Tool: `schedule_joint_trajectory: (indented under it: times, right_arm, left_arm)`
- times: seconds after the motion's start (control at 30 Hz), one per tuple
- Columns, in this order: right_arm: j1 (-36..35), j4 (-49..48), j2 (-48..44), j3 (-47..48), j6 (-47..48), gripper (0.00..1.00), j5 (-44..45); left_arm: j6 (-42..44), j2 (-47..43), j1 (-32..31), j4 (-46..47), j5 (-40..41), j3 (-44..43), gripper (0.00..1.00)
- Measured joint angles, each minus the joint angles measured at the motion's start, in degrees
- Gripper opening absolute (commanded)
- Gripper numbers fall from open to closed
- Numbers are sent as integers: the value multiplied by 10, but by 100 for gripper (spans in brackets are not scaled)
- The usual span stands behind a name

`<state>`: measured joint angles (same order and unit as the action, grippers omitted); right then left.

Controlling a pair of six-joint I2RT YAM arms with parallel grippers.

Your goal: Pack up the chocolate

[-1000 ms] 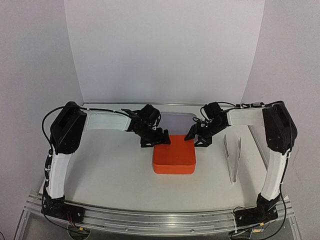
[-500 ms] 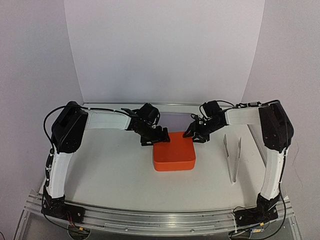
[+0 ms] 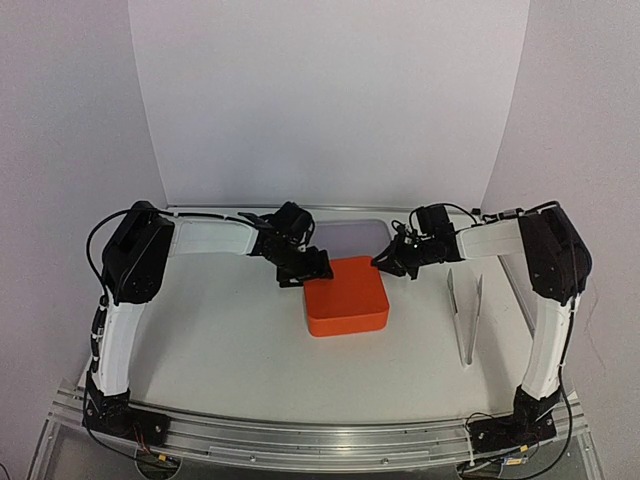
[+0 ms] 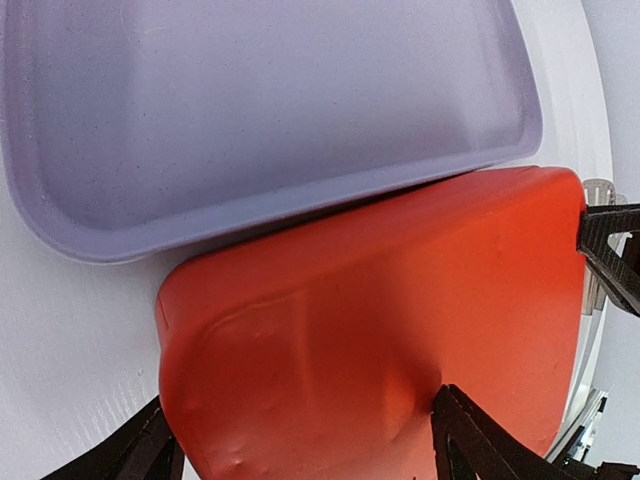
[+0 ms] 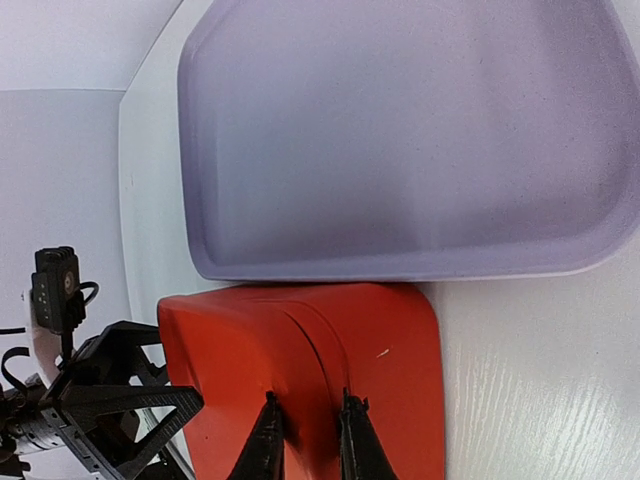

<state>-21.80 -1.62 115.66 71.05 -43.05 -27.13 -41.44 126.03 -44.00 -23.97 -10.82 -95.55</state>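
Top view: the left hand (image 3: 303,272) and right hand (image 3: 385,262) sit at the far corners of the orange box (image 3: 347,296). No chocolate shows, so I cannot tell where it lies.
Left wrist: fingers released, spread wide over the box.
Right wrist: fingers clenched, pinching the box's edge.

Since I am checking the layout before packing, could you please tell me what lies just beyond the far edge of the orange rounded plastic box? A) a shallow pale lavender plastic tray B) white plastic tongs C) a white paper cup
A: both wrist views show the shallow pale lavender plastic tray lying right behind the far edge of the orange rounded plastic box.
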Motion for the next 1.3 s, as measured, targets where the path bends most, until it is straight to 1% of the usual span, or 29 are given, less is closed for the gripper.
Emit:
schedule_joint_trajectory:
  times: [0.23,0.47,0.67,0.77,0.93,1.1,1.2,1.3]
  right_arm:
    - [0,-56,2,-32,-47,11,4]
    - [-9,-113,-8,-73,-90,10,35]
    - [-22,-156,-19,-104,-105,11,68]
    - [-30,-161,-34,-122,-104,11,86]
    - [-49,-116,-81,-142,-102,12,108]
    - [-68,-52,-118,-151,-100,18,114]
    - [-80,0,-128,-141,-90,23,120]
    - [-88,56,-127,-114,-76,31,130]
  left_arm:
    - [-8,0,2,7,-2,6,81]
    - [-13,-12,3,44,-1,37,80]
    - [-15,-20,2,69,0,59,81]
    - [-12,-24,2,75,-1,67,81]
    - [-8,-32,0,75,-6,77,81]
    - [-6,-44,-4,78,-9,95,81]
    - [-6,-54,-9,87,-9,110,82]
    - [-6,-60,-13,93,-5,121,82]
